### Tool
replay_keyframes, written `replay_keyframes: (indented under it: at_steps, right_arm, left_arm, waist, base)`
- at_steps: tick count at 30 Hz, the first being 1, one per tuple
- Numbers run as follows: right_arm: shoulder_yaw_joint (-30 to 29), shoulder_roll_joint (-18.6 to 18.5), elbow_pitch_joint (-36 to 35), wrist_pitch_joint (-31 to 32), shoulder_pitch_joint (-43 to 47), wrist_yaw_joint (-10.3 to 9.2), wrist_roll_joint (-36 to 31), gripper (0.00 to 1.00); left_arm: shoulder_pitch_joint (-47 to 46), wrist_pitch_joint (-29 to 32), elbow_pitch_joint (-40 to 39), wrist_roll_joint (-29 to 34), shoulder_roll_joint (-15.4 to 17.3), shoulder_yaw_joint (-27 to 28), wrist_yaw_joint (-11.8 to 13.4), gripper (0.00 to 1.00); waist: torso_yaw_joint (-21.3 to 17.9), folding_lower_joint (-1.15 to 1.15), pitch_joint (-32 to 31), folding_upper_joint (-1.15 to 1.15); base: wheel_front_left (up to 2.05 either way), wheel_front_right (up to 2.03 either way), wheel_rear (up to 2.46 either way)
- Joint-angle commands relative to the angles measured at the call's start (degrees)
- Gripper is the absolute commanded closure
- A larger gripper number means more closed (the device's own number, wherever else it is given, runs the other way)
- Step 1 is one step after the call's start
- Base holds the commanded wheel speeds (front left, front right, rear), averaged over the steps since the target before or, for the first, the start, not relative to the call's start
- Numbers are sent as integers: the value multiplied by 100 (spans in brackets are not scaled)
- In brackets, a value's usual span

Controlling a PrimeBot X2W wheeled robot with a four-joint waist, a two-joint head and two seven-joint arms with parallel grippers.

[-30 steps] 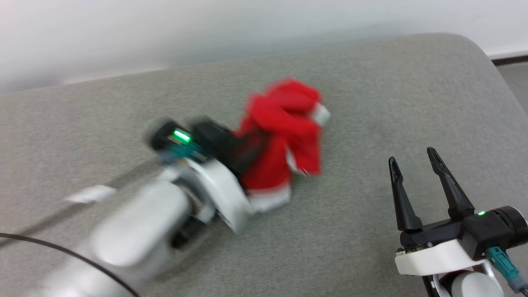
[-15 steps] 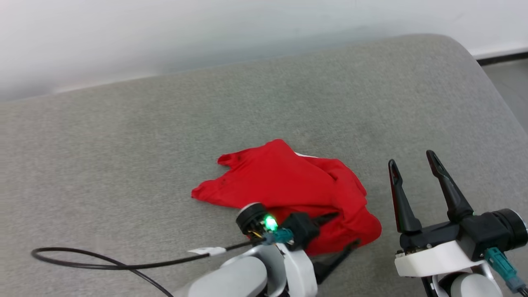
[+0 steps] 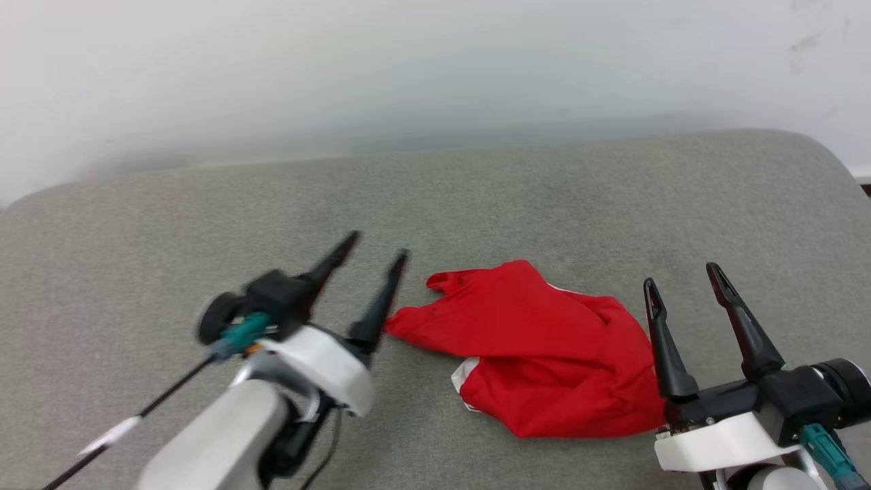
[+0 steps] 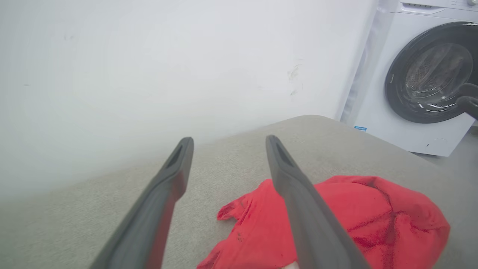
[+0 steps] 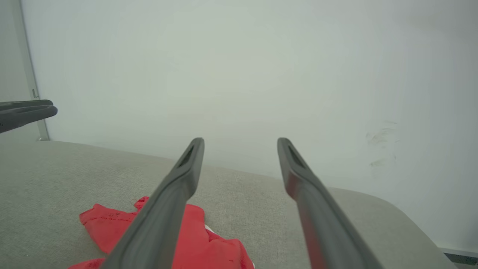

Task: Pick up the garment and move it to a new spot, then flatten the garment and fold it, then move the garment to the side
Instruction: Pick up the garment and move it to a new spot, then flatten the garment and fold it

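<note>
- Cable (image 3: 163, 391), black with a white tag on it, runs from the lower left of the head view up to the left arm's wrist.
- Left end effector (image 3: 378, 243) hangs over the grey padded surface (image 3: 136, 258), left of its middle. Its two dark fingers are spread apart and released, with nothing between them, and the tips point toward the far edge.
- Its right finger stands just beside the red cloth's left corner; whether they touch I cannot tell.
- Garment (image 3: 544, 354), a red shirt, lies crumpled in a loose heap on the surface, right of the middle and toward the near edge. A small patch of white shows at its near left side.
- Right end effector (image 3: 680, 273) stands at the shirt's right side, close to the near edge. Its fingers are wide apart and empty, pointing toward the far edge. In the head view its left finger overlaps the cloth's right border; contact cannot be told.
- Wall (image 3: 408, 68), pale and bare, rises behind the far edge.
- Washing machine (image 4: 429, 82), white with a dark round door, stands beyond the surface's right end in the left wrist view.
</note>
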Motion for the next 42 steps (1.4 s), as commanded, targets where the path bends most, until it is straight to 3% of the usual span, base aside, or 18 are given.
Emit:
replay_keyframes:
  at_steps: [1, 6, 10, 16, 21, 30, 35, 42]
  right_arm:
    - [18, 17, -27, -13, 63, -4, 12, 0]
    - [68, 15, -132, -13, 128, -4, 78, 0]
    - [99, 14, -206, -14, 166, -4, 155, 0]
    - [102, 15, -285, -13, 253, -4, 218, 0]
    - [85, 15, -292, -13, 224, -4, 239, 0]
    - [102, 15, -346, -13, 128, -4, 186, 0]
    - [44, 15, -379, -13, 89, -4, 117, 0]
    - [50, 15, -465, -13, -100, -4, 64, 0]
  left_arm:
    - [197, -12, -114, 82, 78, 198, 91, 0]
    - [1201, -13, -890, 366, 317, 1475, 542, 0]
    - [2075, -14, -1388, 678, 96, 2147, 636, 0]
    - [2944, -15, -1550, 1105, -449, 2660, 404, 0]
    - [3159, -15, -1416, 1406, -839, 2882, 63, 0]
    - [2845, 47, -1167, 1587, -1023, 2927, -440, 0]
    - [2066, 1140, -1238, 1568, -869, 2640, -623, 0]
    - [878, 3541, -1081, 1253, -667, 2090, -830, 0]
  waist:
    - [111, 1, -102, 0]
    - [194, 1, -183, 0]
    - [217, 1, -213, 0]
    - [232, 1, -220, 0]
    - [220, 1, -218, 0]
    - [95, 1, -11, 0]
    - [40, 1, 320, 0]
    - [-126, 1, 861, 0]
  base:
    - [0, 0, 0]
    - [0, 0, 0]
    - [0, 0, 0]
    - [0, 0, 0]
    - [0, 0, 0]
    - [0, 0, 0]
    - [0, 0, 0]
    - [0, 0, 0]
